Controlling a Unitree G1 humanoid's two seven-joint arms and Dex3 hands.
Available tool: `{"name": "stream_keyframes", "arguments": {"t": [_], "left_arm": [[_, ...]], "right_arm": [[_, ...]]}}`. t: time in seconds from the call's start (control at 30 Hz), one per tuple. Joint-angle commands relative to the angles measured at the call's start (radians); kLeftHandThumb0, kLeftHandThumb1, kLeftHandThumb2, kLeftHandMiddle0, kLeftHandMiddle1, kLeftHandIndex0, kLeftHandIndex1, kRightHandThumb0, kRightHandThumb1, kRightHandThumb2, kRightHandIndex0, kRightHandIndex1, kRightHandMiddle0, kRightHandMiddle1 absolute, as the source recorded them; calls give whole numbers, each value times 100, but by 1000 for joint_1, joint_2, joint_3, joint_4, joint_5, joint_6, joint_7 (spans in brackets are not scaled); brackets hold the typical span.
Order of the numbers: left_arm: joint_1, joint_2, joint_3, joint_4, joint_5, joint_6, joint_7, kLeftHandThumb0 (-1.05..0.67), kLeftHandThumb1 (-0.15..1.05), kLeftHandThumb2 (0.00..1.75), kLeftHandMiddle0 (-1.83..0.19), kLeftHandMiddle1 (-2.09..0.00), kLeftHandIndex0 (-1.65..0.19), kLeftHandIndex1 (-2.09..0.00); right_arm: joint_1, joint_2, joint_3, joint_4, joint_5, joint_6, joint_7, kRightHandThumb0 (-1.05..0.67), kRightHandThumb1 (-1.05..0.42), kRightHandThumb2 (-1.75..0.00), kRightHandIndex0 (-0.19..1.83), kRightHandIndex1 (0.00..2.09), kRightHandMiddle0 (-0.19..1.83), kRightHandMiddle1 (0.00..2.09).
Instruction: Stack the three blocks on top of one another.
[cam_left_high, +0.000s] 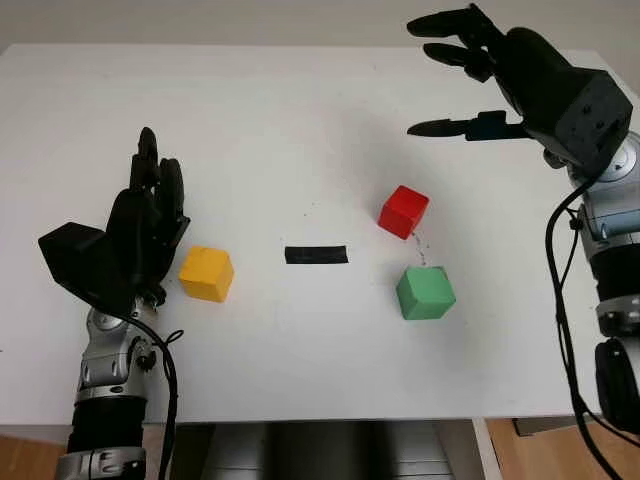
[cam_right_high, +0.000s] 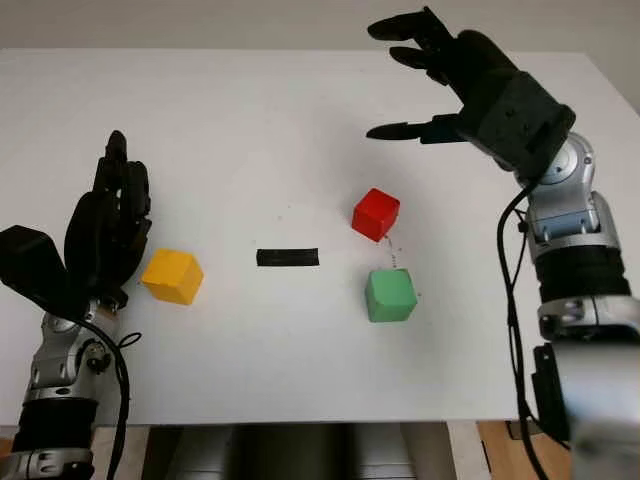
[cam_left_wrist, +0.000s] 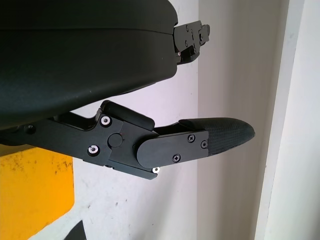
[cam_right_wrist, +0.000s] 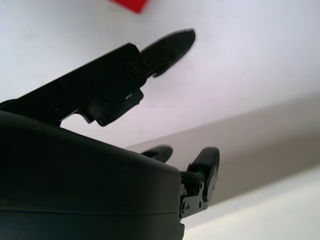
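Left eye view: the right hand (cam_left_high: 470, 75) is raised over the far right part of the white worktop (cam_left_high: 300, 120), released and holding nothing, its fingers (cam_left_high: 440, 127) reaching toward the middle of the worktop. It is well apart from all three blocks. Nearest to it, closer to the robot, the red block (cam_left_high: 403, 211) sits on the worktop turned a little askew. Just beside that, nearer still to the robot, lies the green block (cam_left_high: 425, 292); the two are close but not touching.

The left hand (cam_left_high: 150, 215) is at the near left of the worktop, open and grasping nothing, its fingers pointing away from the robot. The yellow block (cam_left_high: 206, 273) sits just beside it on its right; whether hand and block touch cannot be told. In the left wrist view the yellow block (cam_left_wrist: 35, 192) shows next to the hand's black shell.

Between the yellow block and the other two, a short strip of black tape (cam_left_high: 316, 255) lies flat on the worktop. No block is stacked on another.
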Motion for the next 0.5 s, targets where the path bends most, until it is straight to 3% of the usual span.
{"name": "stream_keyframes", "arguments": {"t": [0.0, 0.17, 0.47], "left_arm": [[-6, 0, -4, -4, 4, -6, -1, -73, 105, 56, 19, -5, 18, -5], [-8, 3, -9, -3, 10, -8, 0, -74, 105, 56, 18, -4, 17, -5], [-14, 10, -22, 0, 26, 5, -1, -74, 105, 57, 19, -5, 18, -5]], "right_arm": [[-46, -41, 50, 16, -56, -51, 14, -49, -72, -5, 42, 16, 29, 44], [-84, -79, 157, 44, -205, -185, -7, -46, -72, -6, 45, 10, 41, 22], [-116, -144, 249, 38, -370, -368, -81, -48, -73, -6, 48, 9, 48, 16]]}}
